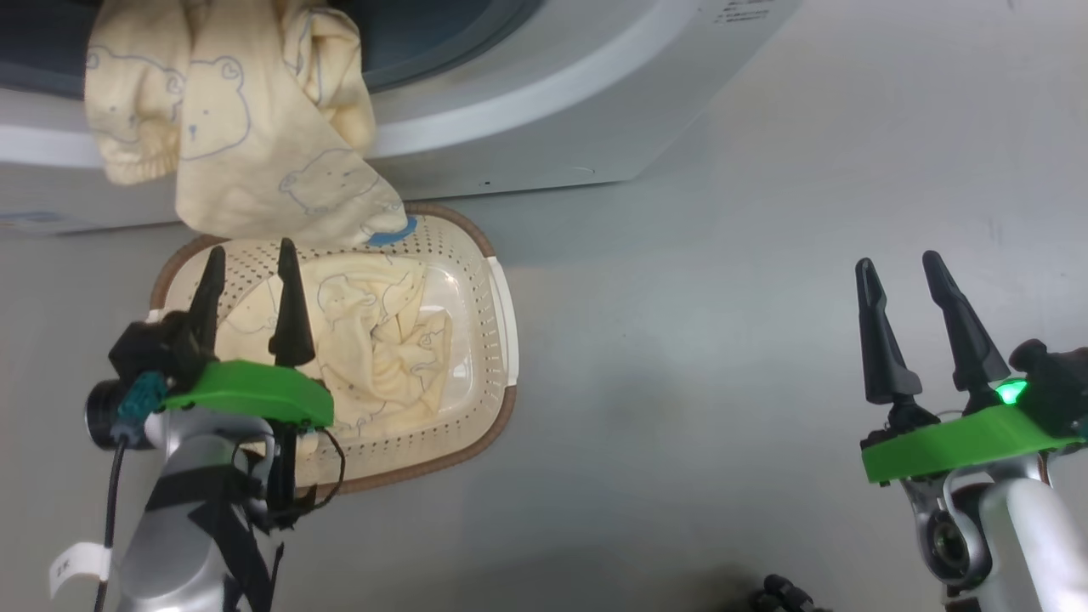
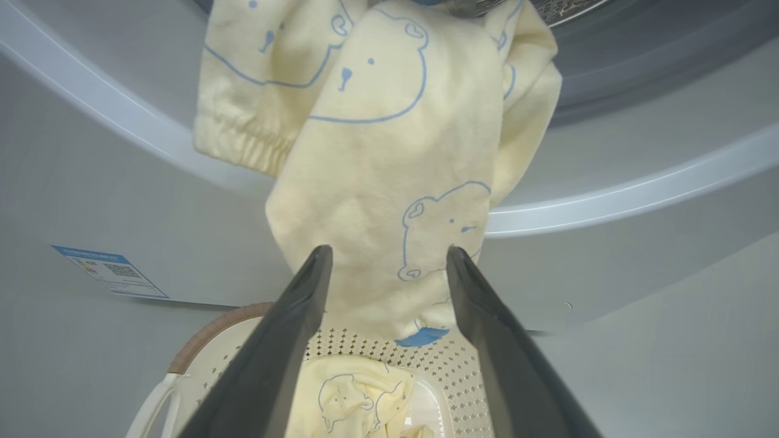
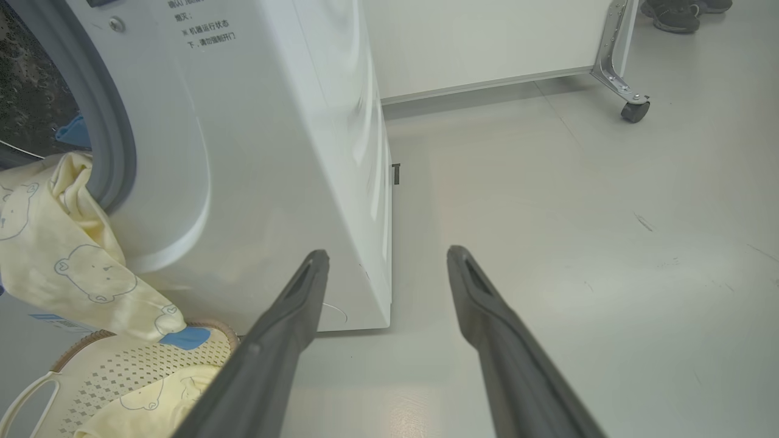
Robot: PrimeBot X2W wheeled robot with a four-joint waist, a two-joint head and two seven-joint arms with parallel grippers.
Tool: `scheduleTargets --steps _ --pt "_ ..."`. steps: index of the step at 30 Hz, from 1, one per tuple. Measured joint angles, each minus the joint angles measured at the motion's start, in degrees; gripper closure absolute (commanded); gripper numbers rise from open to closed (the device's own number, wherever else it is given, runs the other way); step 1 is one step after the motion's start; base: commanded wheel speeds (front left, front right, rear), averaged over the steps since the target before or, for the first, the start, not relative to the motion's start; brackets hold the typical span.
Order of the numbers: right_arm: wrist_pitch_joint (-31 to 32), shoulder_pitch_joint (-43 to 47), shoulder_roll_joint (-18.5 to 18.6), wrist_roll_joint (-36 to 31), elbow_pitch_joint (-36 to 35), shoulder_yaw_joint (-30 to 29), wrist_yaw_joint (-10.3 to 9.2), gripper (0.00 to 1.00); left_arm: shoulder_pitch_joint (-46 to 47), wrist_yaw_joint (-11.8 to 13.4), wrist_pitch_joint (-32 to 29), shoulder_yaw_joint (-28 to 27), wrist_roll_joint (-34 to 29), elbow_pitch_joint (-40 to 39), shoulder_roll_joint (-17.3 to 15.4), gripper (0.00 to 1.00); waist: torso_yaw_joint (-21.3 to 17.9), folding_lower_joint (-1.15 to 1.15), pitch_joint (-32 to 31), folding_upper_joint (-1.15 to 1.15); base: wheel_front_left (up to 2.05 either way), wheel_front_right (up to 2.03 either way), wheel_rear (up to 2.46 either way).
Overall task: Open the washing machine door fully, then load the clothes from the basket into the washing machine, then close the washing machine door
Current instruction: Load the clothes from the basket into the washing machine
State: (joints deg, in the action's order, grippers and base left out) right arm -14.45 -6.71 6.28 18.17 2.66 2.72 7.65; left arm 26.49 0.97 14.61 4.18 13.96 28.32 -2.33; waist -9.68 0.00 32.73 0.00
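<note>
Rightward, wide floor (image 1: 722, 382) past basket (image 1: 486, 340) rim.

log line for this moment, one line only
phase: loading | left gripper: open, over basket | right gripper: open, empty, over floor | hanging garment: draped out of washing machine | second garment: in basket

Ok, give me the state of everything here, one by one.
Washer: mouth open.
Basket: upright on the floor, part full.
Garment: hangs from the washer mouth down to the basket rim.
Cloth in basket: crumpled, loose.
Left gripper: open, empty, over the basket.
Right gripper: open, empty, over the floor.
</note>
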Motion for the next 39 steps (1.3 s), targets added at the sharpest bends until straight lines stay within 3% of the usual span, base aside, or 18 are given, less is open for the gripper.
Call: scheduleTargets --steps 11,25,34,35,37,39 --pt "0.0 -2.5 0.0 0.0 -0.4 0.1 0.00 0.00 10.6 -1.0 0.0 -1.7 -1.5 8.4 -0.7 0.00 -1.4 0.00 4.8 0.00 0.00 0.00 0.00" --pt "0.0 -4.4 0.3 0.5 -0.7 0.8 0.00 0.00 18.4 -0.9 0.0 -3.5 -3.3 12.9 -1.2 0.00 -2.8 0.00 8.3 0.00 0.00 0.00 0.00" --pt "0.0 -6.1 0.3 0.5 -1.2 1.0 0.00 0.00 20.2 1.6 0.0 -5.1 -5.5 11.3 -0.8 0.00 -3.4 0.00 10.2 0.00 0.00 0.00 0.00" --pt "0.0 -6.2 0.3 0.5 -1.2 1.1 0.00 0.00 20.2 1.6 0.0 -5.3 -5.9 11.1 -0.7 0.14 -3.4 0.00 10.3 0.00 0.00 0.00 0.00" --pt "0.0 -6.3 0.2 0.5 -1.2 1.1 0.00 0.00 20.0 1.7 0.0 -5.7 -6.3 10.5 -0.6 1.00 -3.5 0.00 10.5 0.00 0.00 0.00 0.00" --pt "0.0 -6.5 0.1 0.5 -1.2 1.1 0.00 0.00 19.9 1.7 0.0 -5.8 -6.5 10.3 -0.5 1.00 -3.5 0.00 10.5 0.00 0.00 0.00 0.00"
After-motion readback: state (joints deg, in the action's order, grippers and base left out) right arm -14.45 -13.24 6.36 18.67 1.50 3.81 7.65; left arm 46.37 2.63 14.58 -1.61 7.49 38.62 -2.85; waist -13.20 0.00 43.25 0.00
